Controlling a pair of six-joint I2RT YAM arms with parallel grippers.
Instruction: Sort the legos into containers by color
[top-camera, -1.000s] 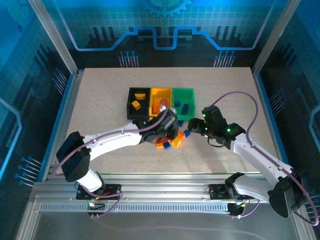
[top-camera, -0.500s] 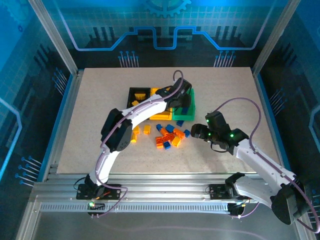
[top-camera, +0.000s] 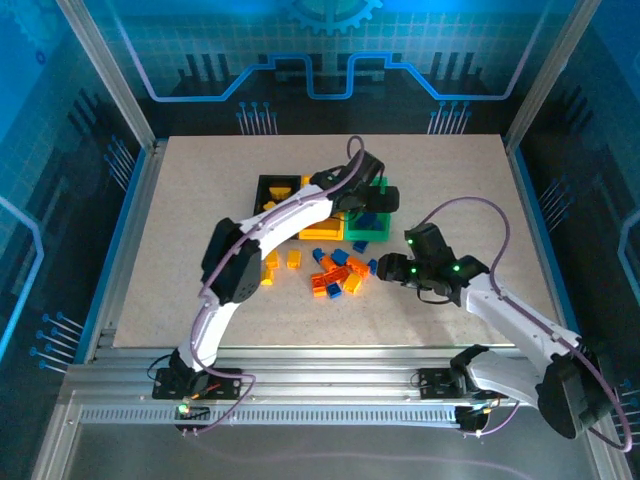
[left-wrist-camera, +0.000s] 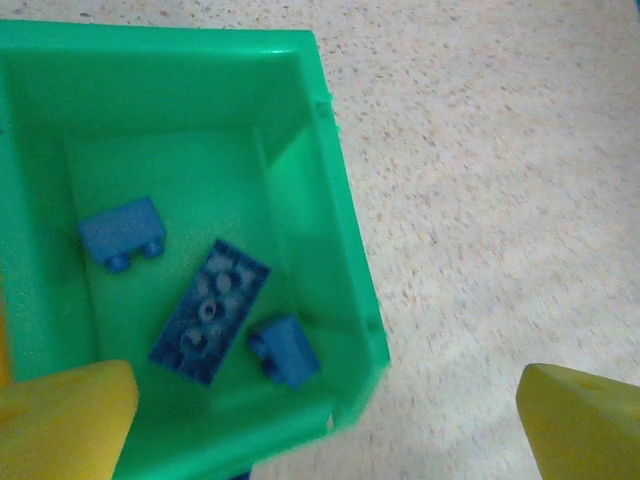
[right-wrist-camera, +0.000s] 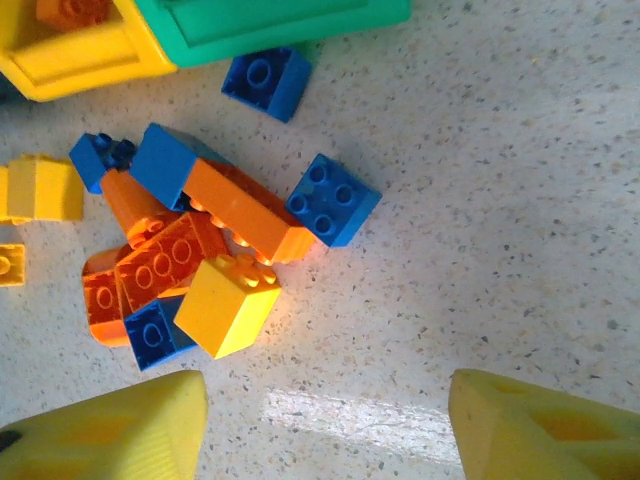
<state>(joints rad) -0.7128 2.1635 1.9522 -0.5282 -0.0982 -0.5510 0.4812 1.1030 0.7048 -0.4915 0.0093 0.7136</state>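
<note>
The speckled tabletop (top-camera: 200, 200) carries everything. The white left arm (top-camera: 262, 228) reaches far forward over the row of 3 bins, and the right arm (top-camera: 510, 315) lies lower on the right. The black bin (top-camera: 259, 205) stands on the left, the yellow bin (top-camera: 320, 233) in the middle and the green bin (top-camera: 374, 232) on the right, side by side. The left hand (left-wrist-camera: 325, 425) hangs above the green bin near its right wall; its fingers stand wide apart with nothing between them. The right hand (right-wrist-camera: 325, 430) hovers over the tabletop just right of the pile of legos (top-camera: 338, 277), its fingers also well apart and empty. This pile lies near the front of the yellow and green bins: orange, blue and yellow bricks mixed, some on top of others. A few stray yellow bricks (top-camera: 293, 259) lie to its left. Inside the green bin are 3 blue bricks (left-wrist-camera: 210, 310), 1 long and 2 small. 1 single blue brick (right-wrist-camera: 268, 80) lies just beside the front wall of the green bin.
</note>
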